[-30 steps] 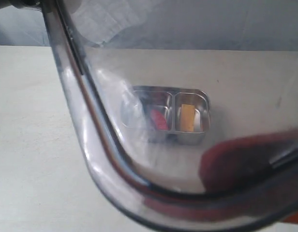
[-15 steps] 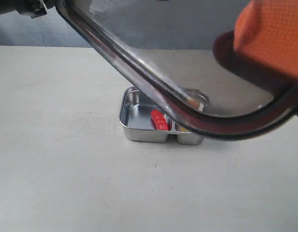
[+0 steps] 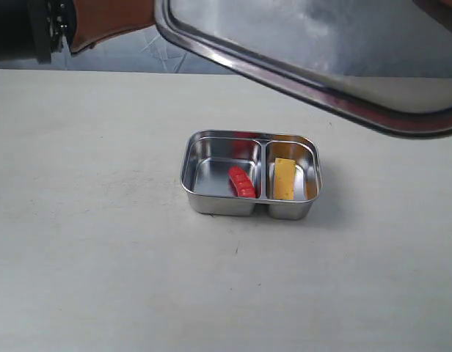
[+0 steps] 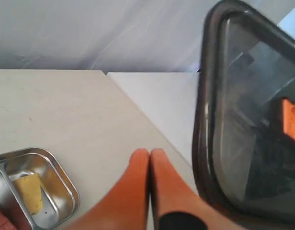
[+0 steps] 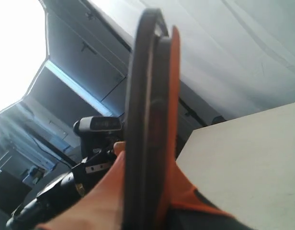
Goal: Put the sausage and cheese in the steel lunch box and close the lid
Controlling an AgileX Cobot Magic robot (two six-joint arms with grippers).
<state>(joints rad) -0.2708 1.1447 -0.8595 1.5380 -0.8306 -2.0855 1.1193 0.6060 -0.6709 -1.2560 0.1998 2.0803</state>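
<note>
Our left gripper [image 4: 150, 152] is pinched closed on nothing; our right gripper [image 5: 146, 86] clamps the edge of the dark smoky translucent plastic lid [image 3: 321, 44], tilted high over the pale table [image 3: 101, 257]. Well clear below, the shiny steel lunch box [image 3: 219, 207] holds the glossy red ribbed sausage [image 3: 241, 182] in its larger compartment and the yellow wedge-shaped cheese [image 3: 285, 179] in the smaller. Half a second ago the lid crossed the box; now the box shows whole.
</note>
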